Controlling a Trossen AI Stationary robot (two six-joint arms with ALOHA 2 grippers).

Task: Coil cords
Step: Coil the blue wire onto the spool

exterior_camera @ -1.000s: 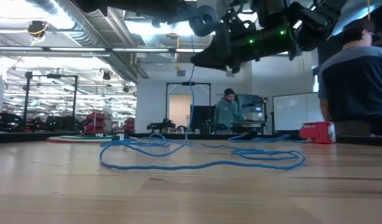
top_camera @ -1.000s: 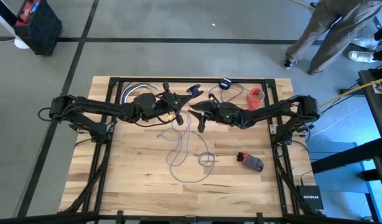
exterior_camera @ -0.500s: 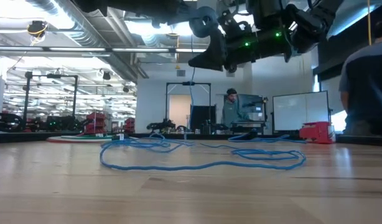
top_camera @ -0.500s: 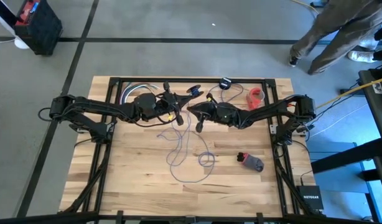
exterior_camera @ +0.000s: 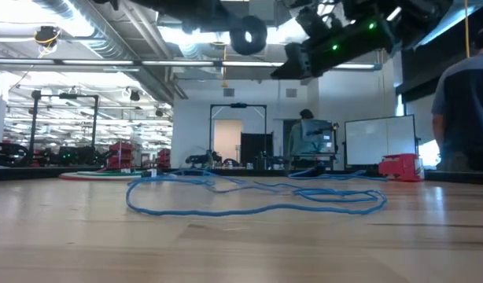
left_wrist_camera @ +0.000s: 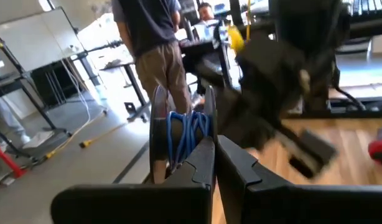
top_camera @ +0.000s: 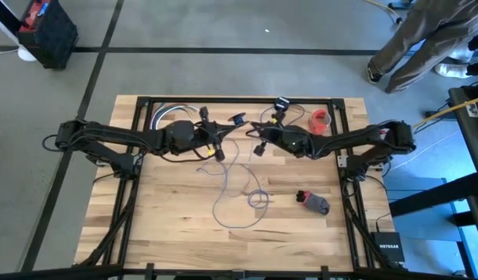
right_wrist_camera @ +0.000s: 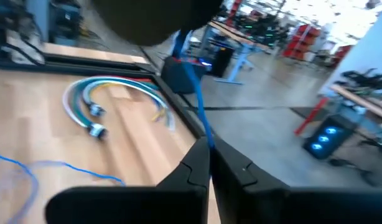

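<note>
Cord (top_camera: pixel 237 194) lies in loose blue loops at the centre of the wooden table (top_camera: pixel 169 222), below both arms in the high view. Above it, the left gripper (top_camera: pixel 217 145) has its jaws shut on a black spool (left_wrist_camera: pixel 178 134) wound with blue cord. Just right of it, near the frame's upper middle, the right gripper (top_camera: pixel 258 149) pinches a strand of the cord between closed fingers (right_wrist_camera: pixel 200 163). A person (top_camera: pixel 426 35) stands at the upper right
</note>
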